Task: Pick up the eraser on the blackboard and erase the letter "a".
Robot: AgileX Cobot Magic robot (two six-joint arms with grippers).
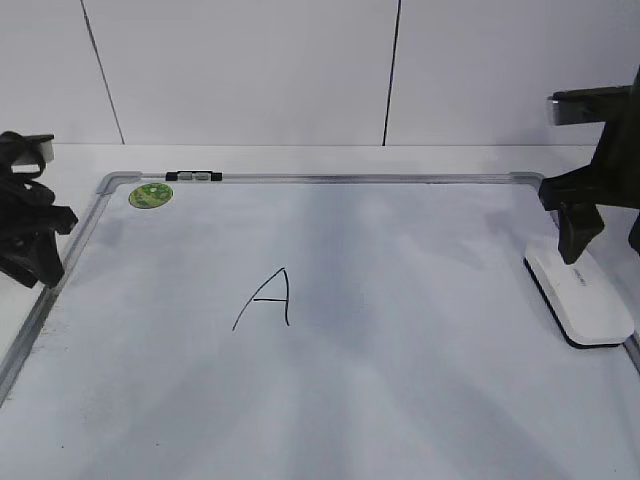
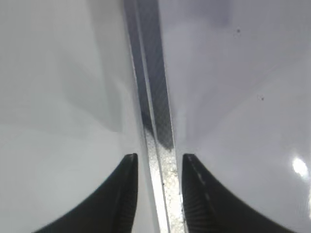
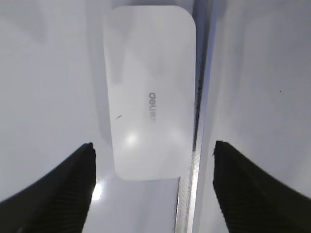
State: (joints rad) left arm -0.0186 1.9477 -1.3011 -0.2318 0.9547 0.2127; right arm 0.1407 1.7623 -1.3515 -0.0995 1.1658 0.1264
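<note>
The white eraser (image 1: 580, 295) lies flat at the right edge of the blackboard (image 1: 400, 300), a white dry-erase board with a grey frame. In the right wrist view the eraser (image 3: 150, 92) shows grey print on top. My right gripper (image 1: 605, 245) is open just above the eraser's far end, its fingers (image 3: 153, 145) spread wider than the block and not touching it. My left gripper (image 1: 40, 270) is open and empty, its fingers (image 2: 159, 158) either side of the board's left frame rail (image 2: 150, 97). No cursive "a" shows; only an angular capital "A" (image 1: 268, 297) is on the board.
A round green sticker (image 1: 150, 195) sits in the board's far left corner. A small black-and-silver clip (image 1: 194, 176) is on the far frame rail. The right frame rail (image 3: 197, 145) runs right beside the eraser. A white wall stands behind the table.
</note>
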